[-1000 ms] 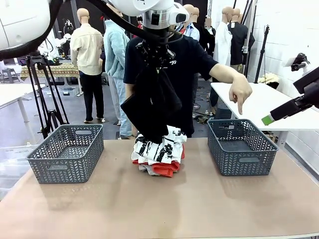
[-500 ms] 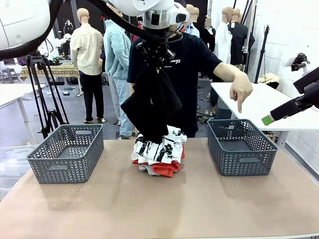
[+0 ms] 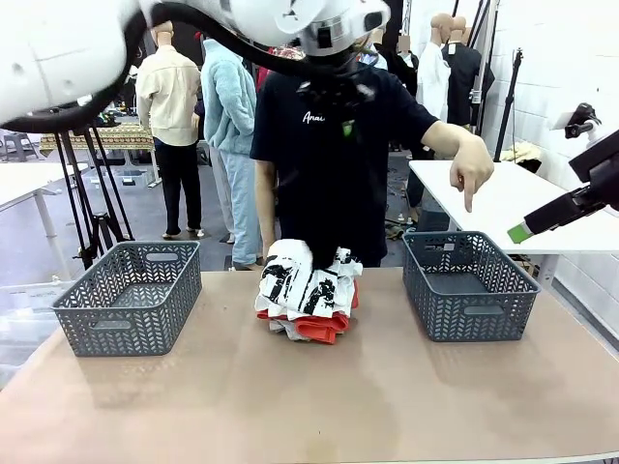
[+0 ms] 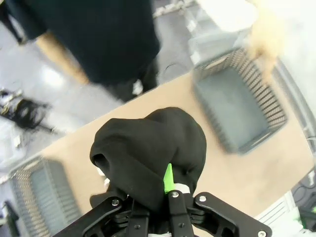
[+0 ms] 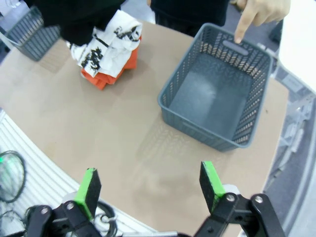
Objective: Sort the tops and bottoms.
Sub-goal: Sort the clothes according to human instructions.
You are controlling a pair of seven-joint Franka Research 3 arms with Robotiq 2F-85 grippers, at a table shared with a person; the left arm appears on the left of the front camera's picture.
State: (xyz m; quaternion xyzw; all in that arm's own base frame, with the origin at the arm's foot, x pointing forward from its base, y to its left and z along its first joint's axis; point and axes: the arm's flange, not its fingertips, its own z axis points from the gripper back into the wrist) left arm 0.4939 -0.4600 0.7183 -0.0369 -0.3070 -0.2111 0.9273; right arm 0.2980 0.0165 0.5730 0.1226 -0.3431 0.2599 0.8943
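The bottoms [image 4: 153,153], a plain black limp garment, hang bunched from my left gripper [image 4: 169,183], which is shut on them. In the front view the left gripper [image 3: 342,116] is high above the table's middle, and the bottoms [image 3: 327,253] blur against the person's black T-shirt, their lower end just above the pile. The tops [image 3: 305,290] lie stacked at the table's far middle: the white printed T-shirt [image 5: 109,42] on top, the orange one [image 5: 101,76] under it. My right gripper [image 5: 150,185] is open and holds nothing. It hovers at the right [image 3: 527,227].
A grey basket [image 3: 131,295] stands at the left and another [image 3: 469,285] at the right, both without clothes in them. The person's hand [image 3: 471,179] points a finger down over the right basket [image 5: 217,94]. A white side table is behind it.
My left gripper has swung right with the bottoms. They have come up off the pile, and the white T-shirt's top now shows. The right arm has not moved.
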